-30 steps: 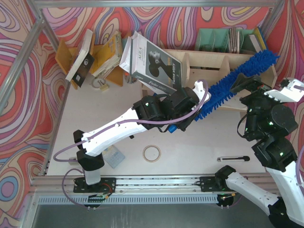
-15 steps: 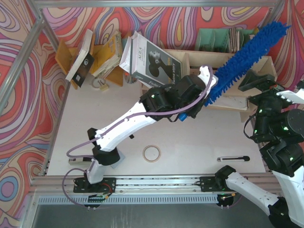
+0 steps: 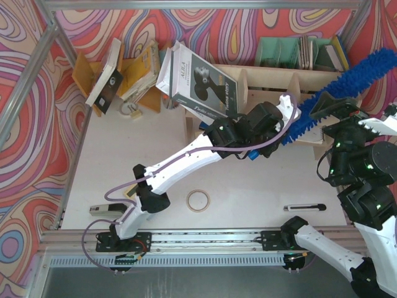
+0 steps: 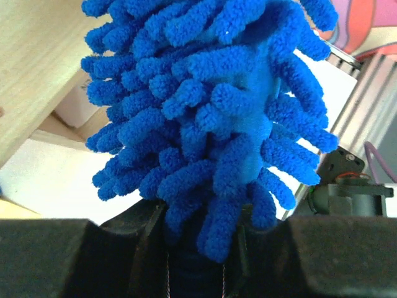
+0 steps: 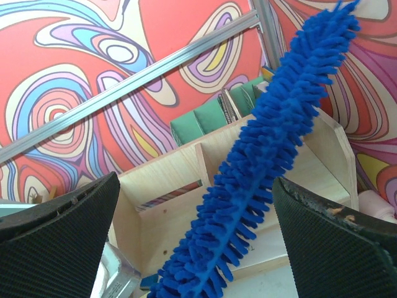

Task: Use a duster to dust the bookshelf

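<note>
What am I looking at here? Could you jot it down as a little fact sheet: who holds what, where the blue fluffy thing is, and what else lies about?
Tool: duster, blue and fluffy
Held by: left gripper, shut on its handle end
Other arm: right gripper, open, holding nothing, looking at the duster
Duster's place: slanted over the right end of the bookshelf; whether it touches the wood is unclear
Also on the table: tape roll, box cutter

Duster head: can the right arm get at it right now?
Probably yes. The right gripper is open with the duster crossing just ahead of it, nothing between them; the left gripper grips only its base end.
</note>
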